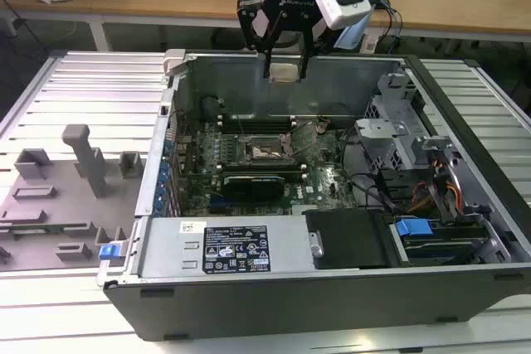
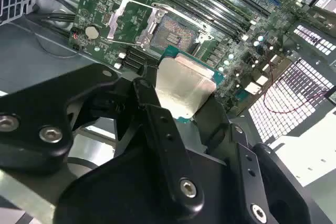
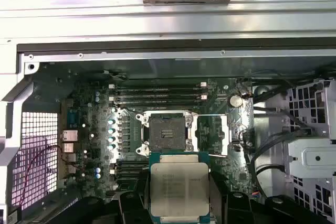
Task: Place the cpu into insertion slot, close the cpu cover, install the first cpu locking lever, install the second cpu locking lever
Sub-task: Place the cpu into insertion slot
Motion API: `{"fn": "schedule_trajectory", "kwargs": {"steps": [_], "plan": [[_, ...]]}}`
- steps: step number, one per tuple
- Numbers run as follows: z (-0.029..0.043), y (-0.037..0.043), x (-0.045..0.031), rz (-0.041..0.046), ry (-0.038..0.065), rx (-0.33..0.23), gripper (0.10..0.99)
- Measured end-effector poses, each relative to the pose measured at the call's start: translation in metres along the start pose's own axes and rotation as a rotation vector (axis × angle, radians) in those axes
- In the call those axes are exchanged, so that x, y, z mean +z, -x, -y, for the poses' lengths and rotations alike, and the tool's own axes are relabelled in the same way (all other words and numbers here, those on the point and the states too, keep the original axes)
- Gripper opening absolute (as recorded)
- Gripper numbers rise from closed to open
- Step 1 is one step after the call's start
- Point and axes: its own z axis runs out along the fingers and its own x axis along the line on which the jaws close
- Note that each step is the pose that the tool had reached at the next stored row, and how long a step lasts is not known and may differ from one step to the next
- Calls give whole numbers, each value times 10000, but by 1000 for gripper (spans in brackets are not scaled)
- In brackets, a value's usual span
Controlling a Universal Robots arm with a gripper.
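Observation:
My gripper [image 1: 284, 70] hangs over the board in the open computer case, shut on the cpu [image 1: 284, 73] by two opposite edges. Both wrist views show the cpu [image 3: 179, 188] [image 2: 181, 85] flat between the black fingers [image 2: 148, 103], silvery-beige top showing and green edge visible. The insertion slot [image 1: 265, 149] [image 3: 167, 134] [image 2: 176, 35] lies bare on the green board below, nothing in it. The cpu cover [image 3: 193, 136] [image 2: 116, 22] is swung open beside the slot. The cpu is well above the board and off to one side of the slot.
The case [image 1: 332, 288] has tall metal walls around the board. A drive cage [image 1: 390, 134] with cables stands at the exterior view's right, and a labelled box [image 1: 236, 246] fills the front. Memory slots [image 3: 157, 93] run beside the socket. Grey fixtures [image 1: 79, 172] stand on the ribbed table.

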Motion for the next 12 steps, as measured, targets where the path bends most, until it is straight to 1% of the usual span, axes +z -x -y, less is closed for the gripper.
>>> {"fn": "schedule_trajectory", "kwargs": {"steps": [4, 5, 7, 8, 10, 12], "plan": [[0, 0, 1, 0, -8, -1, 541], [2, -4, 18, 18, -6, -2, 541], [7, -27, 76, 73, -3, -8, 541], [13, -57, 130, 98, -3, -15, 541], [16, -76, 184, 107, -4, -19, 541], [22, -76, 258, 106, -5, -20, 541]]}}
